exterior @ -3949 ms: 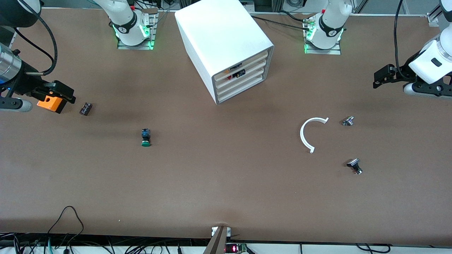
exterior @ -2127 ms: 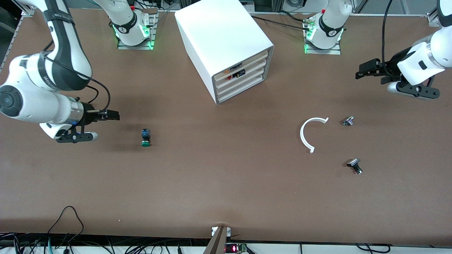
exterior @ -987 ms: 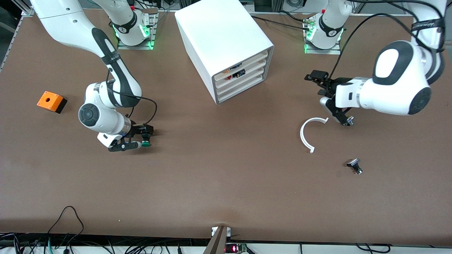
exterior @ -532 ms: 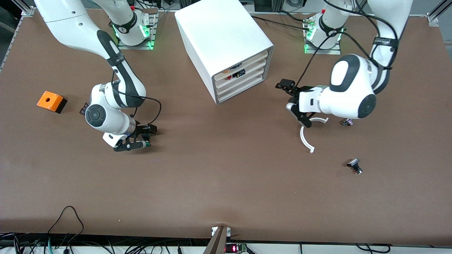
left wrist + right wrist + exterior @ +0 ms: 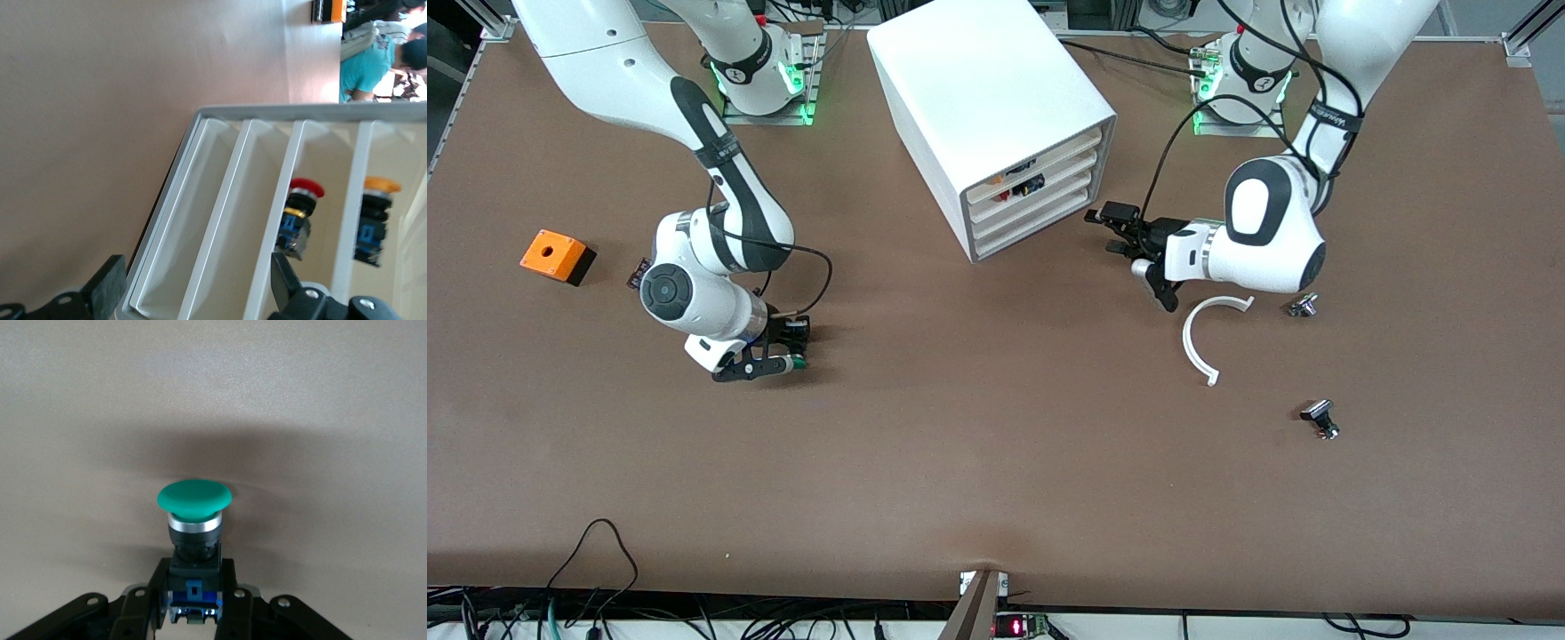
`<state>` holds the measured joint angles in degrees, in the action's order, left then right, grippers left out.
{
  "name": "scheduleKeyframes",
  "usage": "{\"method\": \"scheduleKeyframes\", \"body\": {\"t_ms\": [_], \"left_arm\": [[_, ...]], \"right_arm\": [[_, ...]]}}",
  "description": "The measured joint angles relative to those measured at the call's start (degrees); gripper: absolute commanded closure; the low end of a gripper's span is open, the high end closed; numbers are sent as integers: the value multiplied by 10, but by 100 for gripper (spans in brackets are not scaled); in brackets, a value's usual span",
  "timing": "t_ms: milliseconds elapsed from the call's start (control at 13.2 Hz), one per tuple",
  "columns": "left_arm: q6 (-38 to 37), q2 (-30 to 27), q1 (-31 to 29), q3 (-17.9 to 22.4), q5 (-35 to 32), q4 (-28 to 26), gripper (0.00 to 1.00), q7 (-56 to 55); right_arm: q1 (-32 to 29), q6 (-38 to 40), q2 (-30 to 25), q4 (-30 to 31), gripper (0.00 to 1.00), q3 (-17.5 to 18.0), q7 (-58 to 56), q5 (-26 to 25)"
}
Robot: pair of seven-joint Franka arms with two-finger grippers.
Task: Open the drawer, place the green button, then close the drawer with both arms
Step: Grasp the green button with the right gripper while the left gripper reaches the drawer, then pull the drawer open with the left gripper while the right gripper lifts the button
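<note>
The button point(image 5: 194, 543) lies on its side on the matte brown worktop point(image 5: 996, 462), toward the right arm's end, its long axis running from the boxy black-and-blue body out to the smooth, domed green cap. In the right wrist view the cap points straight away from the right gripper point(image 5: 194, 600), with a silver collar between cap and body. The jaws of that gripper are pinched on the body from both sides — the cap pokes out past the black fingertips point(image 5: 230, 597). In the front view the same gripper point(image 5: 787, 342) sits low at the worktop with a sliver of green showing at its tip.

The left gripper point(image 5: 1116, 227) hangs just in front of the cabinet point(image 5: 978, 98), a big glossy white box with four shallow tiers, and its jaws are spread. In the left wrist view the two dark fingers point(image 5: 107, 290) frame the lower tiers; the drawer point(image 5: 220, 220), a plain white tray, is pushed in and looks bare inside. The two upper tiers hold a red-capped button point(image 5: 300, 213) and a yellow-capped button point(image 5: 377, 217).
</note>
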<state>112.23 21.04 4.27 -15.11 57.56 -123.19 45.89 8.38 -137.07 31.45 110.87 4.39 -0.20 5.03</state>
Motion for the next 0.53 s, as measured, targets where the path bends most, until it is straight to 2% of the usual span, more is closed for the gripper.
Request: {"method": "scheduleKeyframes", "body": {"t_ms": [152, 228, 380, 532], "left_arm": [[2, 26, 2, 0, 10, -3, 51, 36], [2, 34, 2, 0, 14, -3, 56, 44], [2, 42, 4, -9, 27, -5, 58, 57], [2, 48, 9, -18, 35, -13, 58, 63]], "right_arm": [[0, 0, 0, -1, 100, 0, 0, 0], [0, -1, 0, -3, 100, 0, 0, 0], [1, 20, 0, -19, 100, 1, 1, 0], [1, 80, -1, -63, 100, 1, 17, 0]]}}
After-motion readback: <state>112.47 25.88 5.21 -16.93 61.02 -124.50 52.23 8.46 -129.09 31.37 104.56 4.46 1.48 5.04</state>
